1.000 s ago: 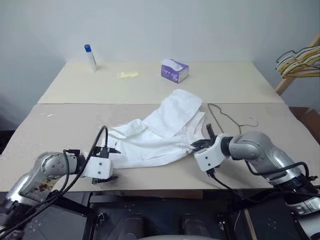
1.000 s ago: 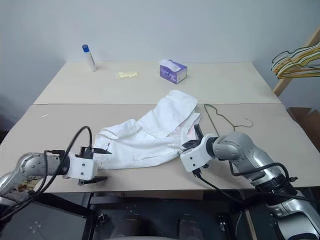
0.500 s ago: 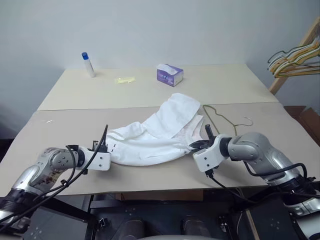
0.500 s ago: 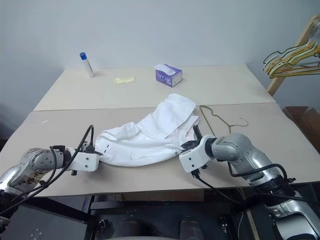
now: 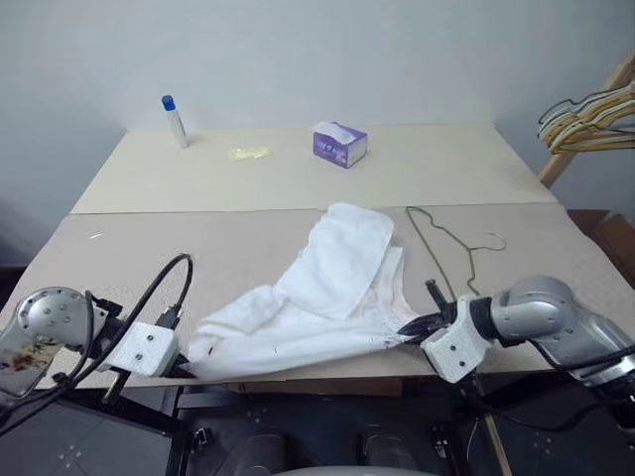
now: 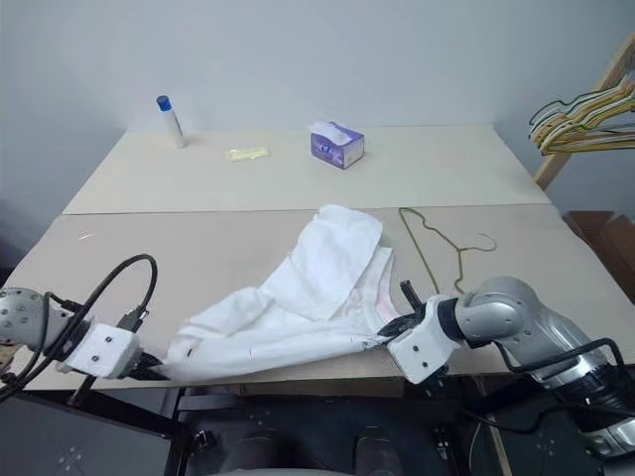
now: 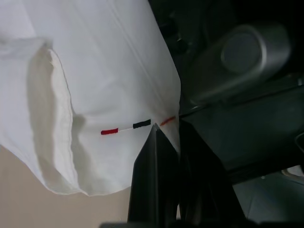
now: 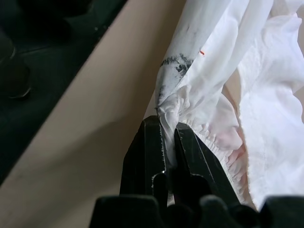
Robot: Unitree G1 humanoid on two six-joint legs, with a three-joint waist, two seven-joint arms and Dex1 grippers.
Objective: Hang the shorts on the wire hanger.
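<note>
Both grippers have the shorts (image 5: pixel 317 297) at the near edge of the table (image 5: pixel 198 248). The left gripper (image 5: pixel 179 369) is pinched tight on the shorts' left corner, just past the little red, white and black tag visible in the left wrist view; that corner sits right at the table lip. The right gripper (image 5: pixel 415 325) is clamped on the gathered waistband at the shorts' right end, elastic bunched between its fingers (image 8: pixel 152 142).

So the cloth's near edge runs between the two hands, its long axis lying roughly 9 to 3 o'clock along the table front. From that line a folded leg reaches up toward 12, slightly to 1, ending near mid-table.

The relation that matters: the hanger (image 5: pixel 451 241) lies flat on the table at about 12 o'clock from the right gripper, close behind it, and just beside the shorts' right edge, at their 3 o'clock. Its long axis runs from 11 down to 5, with the hook curling off toward 3 at the middle. The right arm is clearly the nearer one; the left is well apart, across the full width of the cloth.

My read: the shorts are gripped but the hanger is untouched, so hanging has not begun. One hand would likely need to free itself for the hanger.
</note>
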